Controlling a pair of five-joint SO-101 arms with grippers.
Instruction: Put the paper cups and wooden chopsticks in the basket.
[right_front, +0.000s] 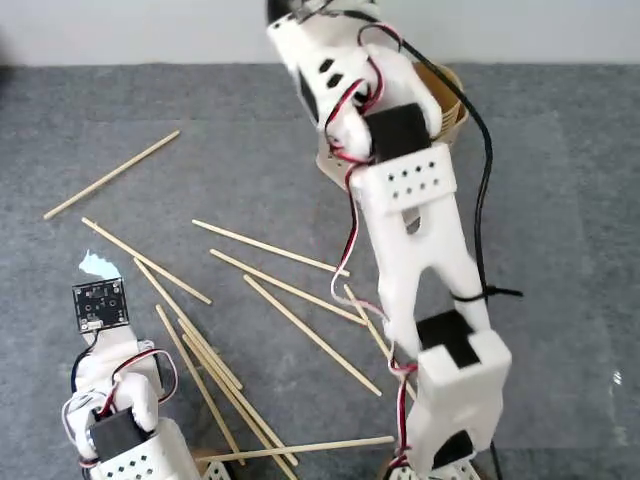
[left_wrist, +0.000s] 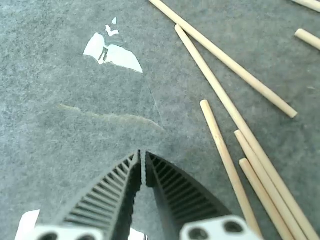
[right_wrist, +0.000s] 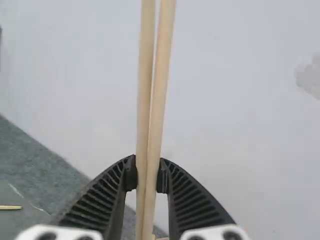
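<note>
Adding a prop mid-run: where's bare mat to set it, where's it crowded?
Bare: the mat outboard of the right arm, and the far-left strip past the lone chopstick. Crowded: scattered chopsticks between it and the left arm; basket beneath the right arm.

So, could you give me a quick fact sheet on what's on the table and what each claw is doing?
Left gripper: shut, empty, low over the mat
Right gripper: shut on two chopsticks, raised towards the wall
Basket: far side of the table, partly hidden by the right arm
Loose chopsticks: many, scattered on the mat
</note>
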